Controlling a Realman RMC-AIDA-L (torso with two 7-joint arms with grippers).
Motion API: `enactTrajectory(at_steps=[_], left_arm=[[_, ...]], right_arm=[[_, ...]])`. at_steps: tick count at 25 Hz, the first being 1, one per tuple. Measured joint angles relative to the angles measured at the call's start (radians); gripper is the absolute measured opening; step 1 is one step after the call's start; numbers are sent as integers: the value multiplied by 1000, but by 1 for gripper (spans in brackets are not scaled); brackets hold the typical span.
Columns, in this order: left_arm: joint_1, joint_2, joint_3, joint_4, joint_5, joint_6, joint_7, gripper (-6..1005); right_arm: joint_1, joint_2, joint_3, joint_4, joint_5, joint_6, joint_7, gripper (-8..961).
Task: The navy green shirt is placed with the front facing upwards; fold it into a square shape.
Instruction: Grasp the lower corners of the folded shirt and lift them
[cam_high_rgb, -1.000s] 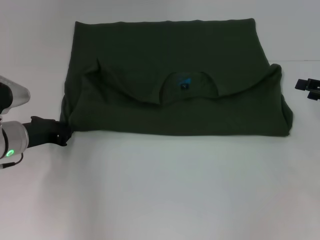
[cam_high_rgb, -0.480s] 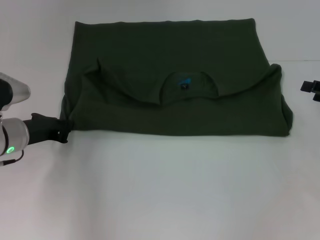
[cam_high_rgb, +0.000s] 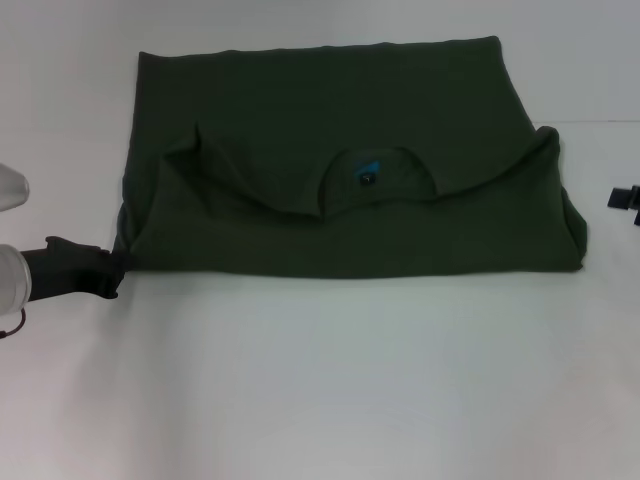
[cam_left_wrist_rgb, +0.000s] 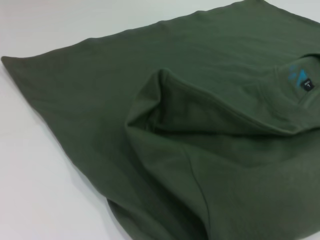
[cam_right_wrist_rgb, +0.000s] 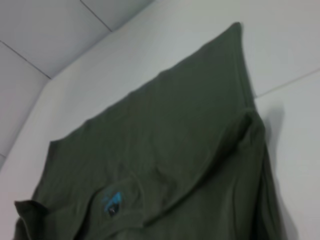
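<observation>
Your left gripper (cam_high_rgb: 118, 268) looks pinched on the near-left corner of the navy green shirt (cam_high_rgb: 340, 160), which lies across the table (cam_high_rgb: 330, 380), folded once, collar uppermost. Side folds remain. Right gripper (cam_high_rgb: 625, 200): fingers open.

Looks like a lab or test bench to me, not anyone's home: just a plain white tabletop (cam_high_rgb: 330, 380) with nothing homey around, and pale wall panels (cam_right_wrist_rgb: 60, 30) with thin seams behind it.
</observation>
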Motion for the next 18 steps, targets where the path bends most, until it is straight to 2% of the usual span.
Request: enactTrajectory(at_steps=[5,8,18], left_arm=[[7,-1,3,1,0,4,0,-2],[7,-3,3,1,0,4,0,-2],[1,0,3,-4,-1,-1,1,-1]], right_arm=[[3,1,0,6,-38,4,5,703],[11,11,-2,10,-53,10,1,703],[68,91,-40,8,-129,137,-8,703]])
